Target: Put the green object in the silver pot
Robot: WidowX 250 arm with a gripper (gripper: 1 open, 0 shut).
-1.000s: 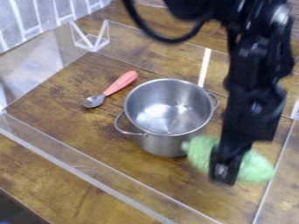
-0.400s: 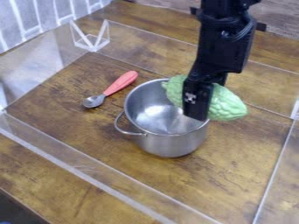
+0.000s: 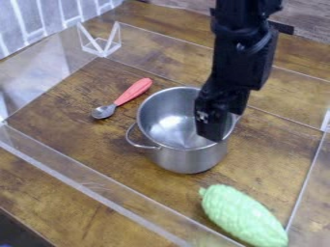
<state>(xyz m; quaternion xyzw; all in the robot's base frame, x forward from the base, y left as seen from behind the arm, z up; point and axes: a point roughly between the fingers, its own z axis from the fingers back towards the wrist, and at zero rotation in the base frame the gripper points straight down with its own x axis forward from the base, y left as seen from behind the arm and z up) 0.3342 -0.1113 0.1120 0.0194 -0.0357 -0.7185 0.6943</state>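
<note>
Over the silver pot (image 3: 188, 128), your gripper (image 3: 213, 112) hangs pointing straight down, just above the far right part of the rim. Its fingers appear spread, and nothing is pinched between them. The green object (image 3: 241, 214) is not in the pot. It lies on its side on the wooden table (image 3: 77, 164) near the front right corner, well apart from the pot and from your gripper. The pot interior shows only bare metal. A spoon (image 3: 119, 98) with a red handle rests to the left of the pot and plays no part here.

Judge the placing step as not accomplished; the step in hand is a fresh pickup. The next move calls for:
1. Raise the gripper clear of the rim.
2. Carry it to the front right, over the green object.
3. Align the fingers across its narrow width, since the ridged, tapered skin may slip.
4. Descend and close firmly.
</note>
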